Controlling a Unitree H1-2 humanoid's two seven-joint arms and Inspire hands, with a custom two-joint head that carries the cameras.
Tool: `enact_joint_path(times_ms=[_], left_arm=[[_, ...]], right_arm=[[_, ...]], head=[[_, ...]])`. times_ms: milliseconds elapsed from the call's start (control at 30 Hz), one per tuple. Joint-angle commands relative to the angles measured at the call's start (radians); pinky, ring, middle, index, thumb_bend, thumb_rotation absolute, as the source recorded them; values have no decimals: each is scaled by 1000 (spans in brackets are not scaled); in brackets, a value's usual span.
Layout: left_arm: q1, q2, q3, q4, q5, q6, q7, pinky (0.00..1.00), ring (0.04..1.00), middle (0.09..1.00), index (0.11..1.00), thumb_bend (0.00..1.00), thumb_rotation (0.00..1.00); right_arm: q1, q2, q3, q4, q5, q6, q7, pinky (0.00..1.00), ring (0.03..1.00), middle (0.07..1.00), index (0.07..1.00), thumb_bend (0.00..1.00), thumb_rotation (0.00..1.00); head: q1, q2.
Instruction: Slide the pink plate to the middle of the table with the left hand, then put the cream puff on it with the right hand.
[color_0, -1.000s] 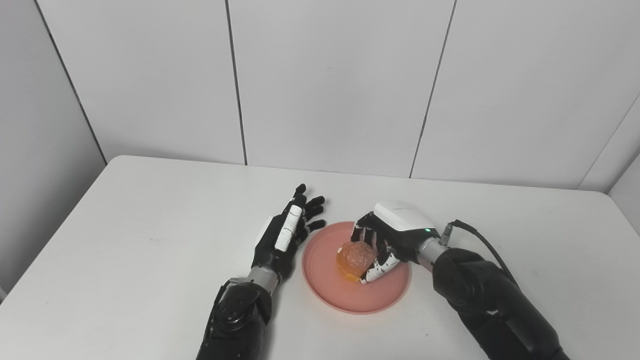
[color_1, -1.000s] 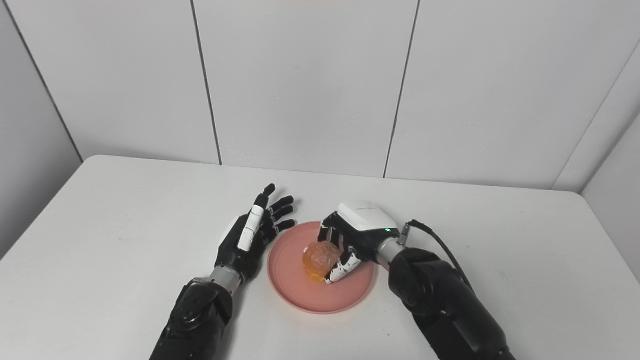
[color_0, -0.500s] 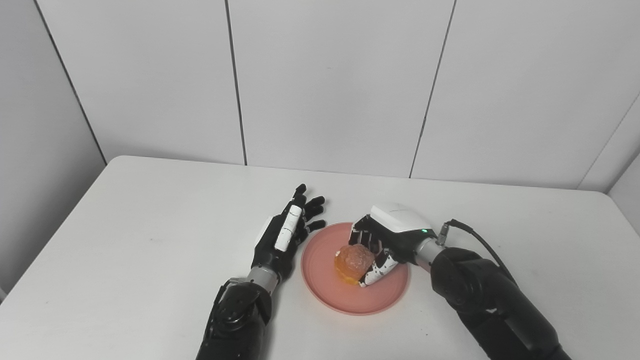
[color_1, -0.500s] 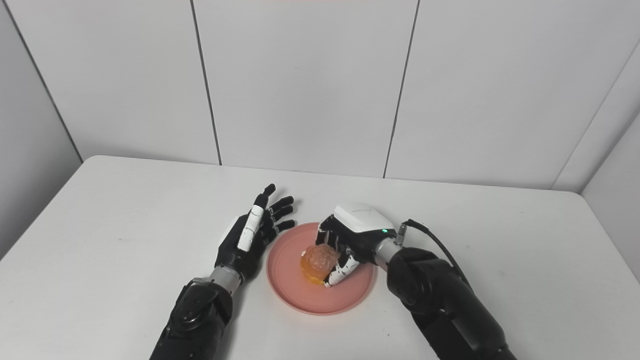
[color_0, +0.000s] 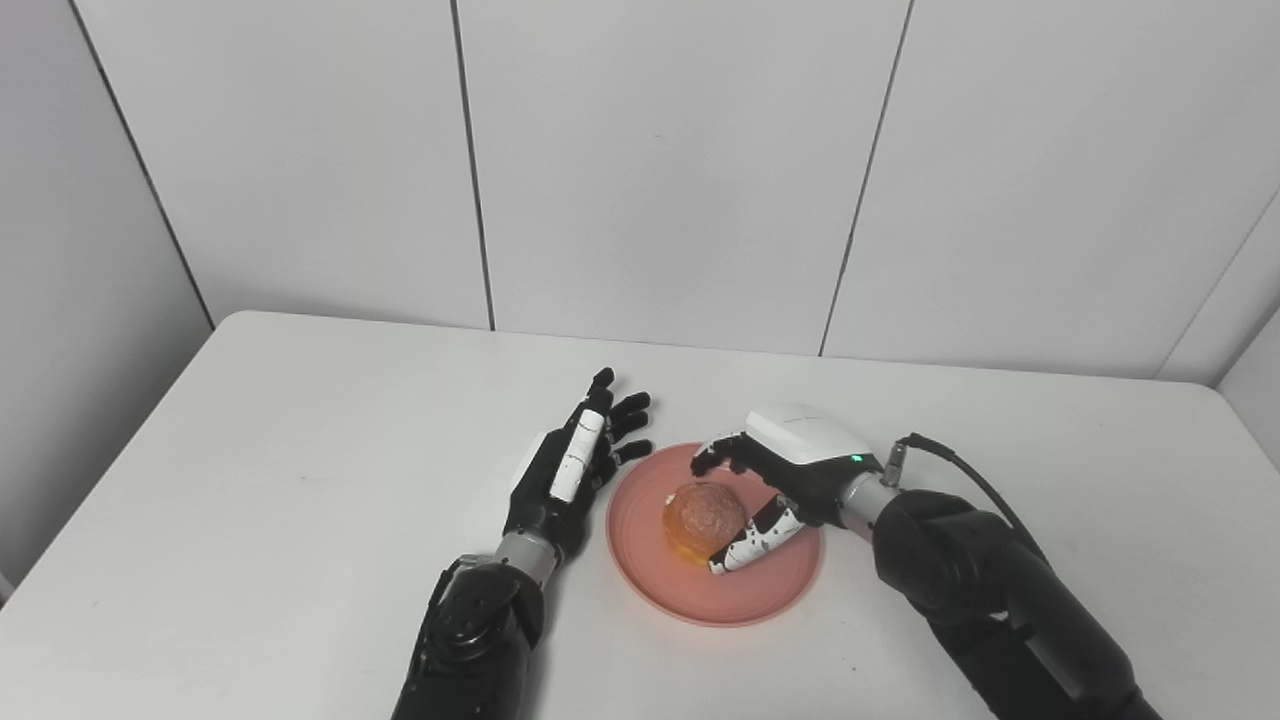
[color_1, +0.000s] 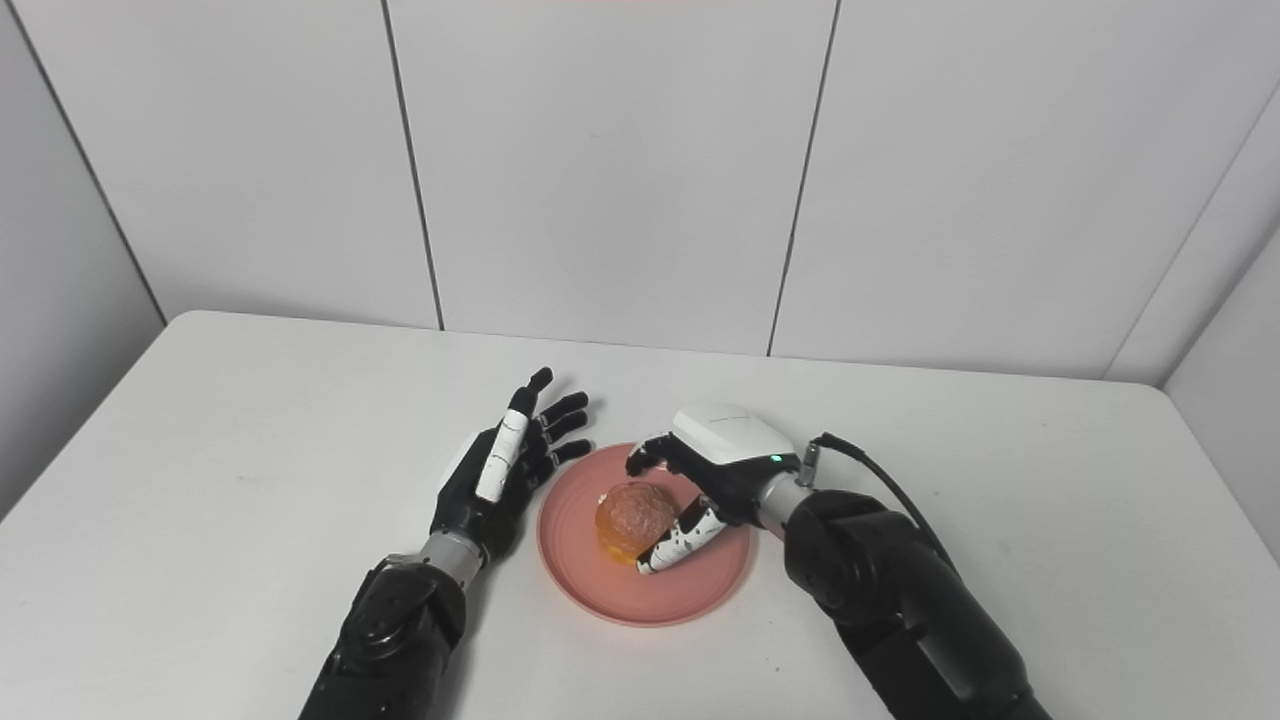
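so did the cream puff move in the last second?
Yes. The cream puff shifted slightly left, away from the pink plate's centre, as the right hand opened off it.

This looks like a robot test room or lab, not a home. A plain white table (color_0: 300, 480) with rounded corners stands pushed into a corner of bare, pale grey panelled walls (color_0: 660, 170) with dark seams between the panels. No furnishings or decoration show; an exposed cable (color_0: 960, 475) runs along the robot's right arm.
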Motion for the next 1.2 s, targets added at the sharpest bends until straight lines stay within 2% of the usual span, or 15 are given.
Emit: enact_joint_path(times_ms=[0, 433, 567, 633, 667, 733, 800, 833, 933, 1033, 1100, 1133, 1167], left_arm=[[14, 0, 1, 31, -5, 62, 4, 837, 899, 869, 976, 896, 823], [13, 2, 0, 31, -3, 59, 0, 815, 895, 874, 978, 898, 818], [13, 0, 3, 34, -7, 54, -1, 838, 904, 874, 978, 890, 811], [11, 0, 4, 39, -4, 52, 3, 833, 902, 869, 975, 901, 812], [10, -2, 7, 42, -7, 50, 4, 832, 901, 868, 975, 903, 812], [8, -5, 13, 46, -11, 46, 6, 849, 906, 867, 977, 915, 807], [6, -9, 20, 46, -10, 39, 15, 835, 903, 869, 975, 920, 802], [6, -12, 23, 45, -6, 33, 21, 833, 903, 869, 975, 920, 801], [7, -18, 29, 40, 9, 9, 38, 790, 897, 876, 961, 930, 810], [10, -21, 30, 42, 31, -75, 53, 784, 897, 888, 943, 947, 816], [11, -23, 28, 44, 47, -125, 64, 841, 921, 917, 940, 942, 812], [12, -23, 26, 45, 57, -146, 71, 876, 941, 939, 937, 933, 823], [11, -25, 24, 47, 76, -173, 87, 876, 941, 939, 937, 933, 823]], right_arm=[[-48, -15, -26, -37, -7, 2, -13, 585, 781, 819, 754, 1000, 385], [-62, -30, -85, -121, 8, 30, 44, 627, 817, 848, 759, 1000, 388], [-50, -39, -132, -158, 49, 5, 18, 640, 809, 819, 740, 1000, 379], [-40, -37, -156, -173, 66, 3, 2, 642, 804, 812, 740, 1000, 412], [-22, -30, -185, -179, 96, -5, -24, 642, 802, 810, 740, 1000, 419], [13, -7, -242, -180, 158, -24, -84, 668, 775, 793, 748, 1000, 494], [59, 40, -316, -169, 245, -30, -160, 665, 731, 759, 738, 966, 630], [80, 68, -353, -158, 295, -32, -193, 663, 729, 757, 737, 962, 638], [126, 135, -440, -115, 425, -81, -274, 678, 750, 763, 747, 889, 757], [178, 245, -563, -44, 620, -154, -369, 638, 731, 755, 748, 856, 801], [198, 295, -620, 8, 706, -200, -414, 667, 746, 773, 775, 848, 856], [204, 314, -642, 30, 738, -219, -432, 705, 759, 782, 790, 897, 873], [209, 332, -664, 61, 775, -247, -447, 705, 759, 782, 790, 897, 873]], head=[[0, 0], [-4, -2], [-7, -2], [-8, -3], [-9, -3], [-9, -3], [-9, -3], [-9, -2], [-8, -2], [-11, 1], [-13, 1], [-14, 1], [-16, 2]])
